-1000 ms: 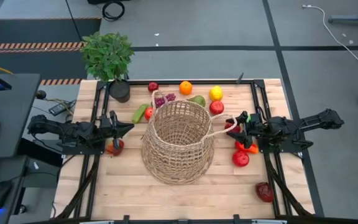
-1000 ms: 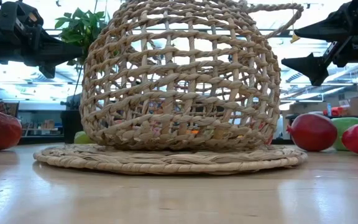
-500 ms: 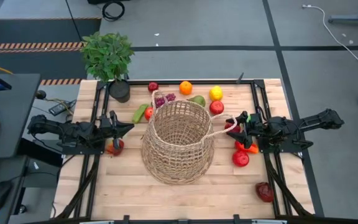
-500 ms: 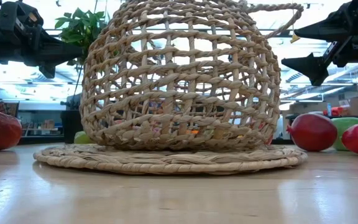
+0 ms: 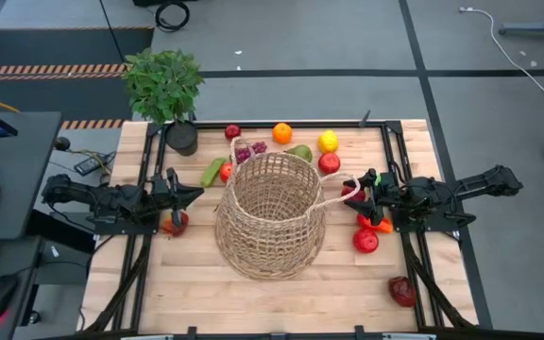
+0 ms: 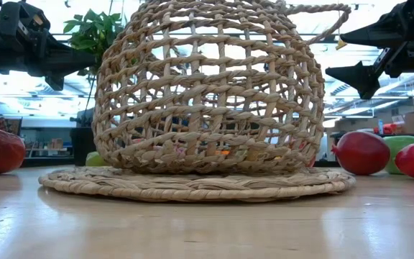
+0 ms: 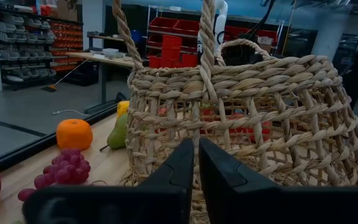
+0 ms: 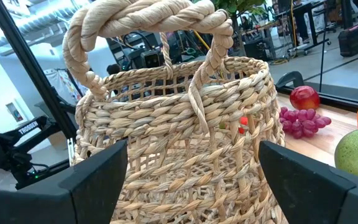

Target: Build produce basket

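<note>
The tan wicker basket (image 5: 270, 212) stands upright on its flat woven base (image 6: 192, 184) at the table's middle. Produce lies around it: an orange (image 5: 281, 132), a lemon (image 5: 328, 142), purple grapes (image 5: 250, 150), a green cucumber (image 5: 212, 171) and red apples (image 5: 365, 241). My left gripper (image 5: 196, 194) hangs level at the basket's left, shut, its tips (image 7: 196, 146) pointing at the basket and short of it. My right gripper (image 5: 348, 189) hangs level at the basket's right, open, facing the basket's loop handle (image 8: 148, 25) with nothing between its fingers.
A potted green plant (image 5: 163, 85) stands at the far left corner. A red apple (image 5: 175, 223) lies under my left arm, and red and orange pieces (image 5: 374, 223) lie under my right. A dark red fruit (image 5: 402, 291) lies near the front right. Bare wood shows along the near edge.
</note>
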Controlling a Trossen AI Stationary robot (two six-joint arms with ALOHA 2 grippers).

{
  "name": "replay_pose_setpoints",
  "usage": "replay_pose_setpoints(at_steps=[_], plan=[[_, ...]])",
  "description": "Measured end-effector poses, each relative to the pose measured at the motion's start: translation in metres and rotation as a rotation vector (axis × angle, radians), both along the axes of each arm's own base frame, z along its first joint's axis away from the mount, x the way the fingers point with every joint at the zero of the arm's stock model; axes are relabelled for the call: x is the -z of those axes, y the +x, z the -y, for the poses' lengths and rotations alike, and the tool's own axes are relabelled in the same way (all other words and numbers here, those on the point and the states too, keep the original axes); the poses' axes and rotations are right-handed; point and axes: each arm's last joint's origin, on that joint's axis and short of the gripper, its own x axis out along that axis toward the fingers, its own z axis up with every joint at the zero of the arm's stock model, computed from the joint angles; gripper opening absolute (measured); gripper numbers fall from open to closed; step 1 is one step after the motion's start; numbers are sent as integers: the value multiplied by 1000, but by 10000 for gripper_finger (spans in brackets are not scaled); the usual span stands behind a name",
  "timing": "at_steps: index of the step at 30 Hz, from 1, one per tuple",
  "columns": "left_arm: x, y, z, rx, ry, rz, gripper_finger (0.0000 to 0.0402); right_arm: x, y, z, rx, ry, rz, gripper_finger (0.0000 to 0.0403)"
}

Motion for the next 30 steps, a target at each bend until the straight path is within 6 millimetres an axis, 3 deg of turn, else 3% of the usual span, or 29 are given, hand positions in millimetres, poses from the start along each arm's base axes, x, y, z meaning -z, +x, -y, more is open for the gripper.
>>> replay_pose_setpoints(at_steps=[30], plan=[[0, 0, 0, 0, 0, 0, 36, 0, 0, 0, 0, 0, 0, 365]])
